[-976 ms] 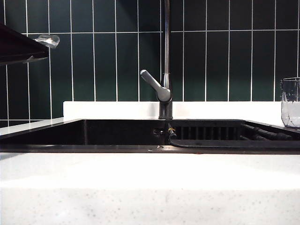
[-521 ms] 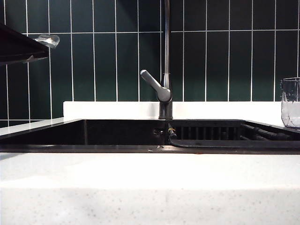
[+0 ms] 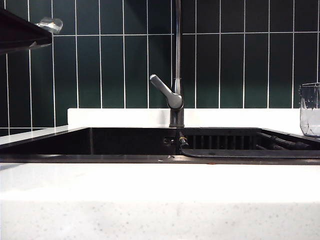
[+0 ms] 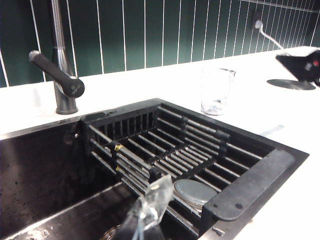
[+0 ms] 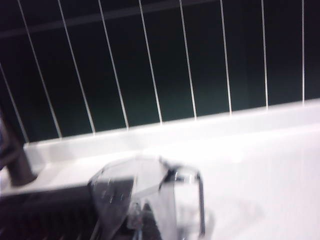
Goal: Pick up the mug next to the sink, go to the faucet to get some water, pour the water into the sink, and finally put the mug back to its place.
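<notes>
The left gripper (image 4: 147, 212) hangs closed over the sink (image 4: 240, 197), above its open basin. Beyond it, farther into the sink, lies the rack (image 4: 165, 150). The faucet (image 4: 62, 75) stands on the counter (image 4: 280, 125) behind the sink. The mug (image 4: 216, 91) stands on that counter past the rack, just in front of the closed right gripper (image 5: 150, 210).

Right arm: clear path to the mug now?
Likely yes: mug stands alone on the counter, nothing between it and the shut right pincer nearby; left pincer, shut, hangs over the sink.
</notes>
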Motion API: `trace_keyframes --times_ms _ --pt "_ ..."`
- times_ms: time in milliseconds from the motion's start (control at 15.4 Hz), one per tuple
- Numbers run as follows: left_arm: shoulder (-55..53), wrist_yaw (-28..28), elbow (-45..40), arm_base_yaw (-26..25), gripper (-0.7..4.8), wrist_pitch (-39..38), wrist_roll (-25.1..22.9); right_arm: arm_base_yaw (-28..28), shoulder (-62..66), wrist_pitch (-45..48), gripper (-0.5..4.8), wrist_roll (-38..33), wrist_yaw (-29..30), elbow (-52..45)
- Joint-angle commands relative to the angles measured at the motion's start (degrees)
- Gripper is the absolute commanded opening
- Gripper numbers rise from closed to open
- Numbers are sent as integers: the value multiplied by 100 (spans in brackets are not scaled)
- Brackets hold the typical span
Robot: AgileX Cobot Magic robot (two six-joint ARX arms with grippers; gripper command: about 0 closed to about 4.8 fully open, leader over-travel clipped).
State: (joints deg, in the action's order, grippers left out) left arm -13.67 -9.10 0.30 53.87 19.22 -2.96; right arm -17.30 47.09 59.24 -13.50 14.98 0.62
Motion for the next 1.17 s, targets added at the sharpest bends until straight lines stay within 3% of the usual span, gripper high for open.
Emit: trace_keyframes --times_ms 65,195,390,586,976,1171 --pt "7 -225 28 -15 -5 98 0 7 -1578 -2594 -5 236 374 369" --pt "9 -376 39 -22 -5 103 -2 2 -2474 -3775 -5 570 424 579" --pt "9 -535 39 -33 -5 79 -2 7 -3770 -5143 -5 470 426 584" --pt "9 -918 37 -48 -5 11 -116 7 -4719 -5993 -6 525 426 584" --pt "11 -715 9 -107 -5 -232 -254 15 -4695 -6057 -5 787 575 533" --pt "13 -717 11 -105 -5 -382 -260 15 -4695 -5663 -6 610 608 -59"
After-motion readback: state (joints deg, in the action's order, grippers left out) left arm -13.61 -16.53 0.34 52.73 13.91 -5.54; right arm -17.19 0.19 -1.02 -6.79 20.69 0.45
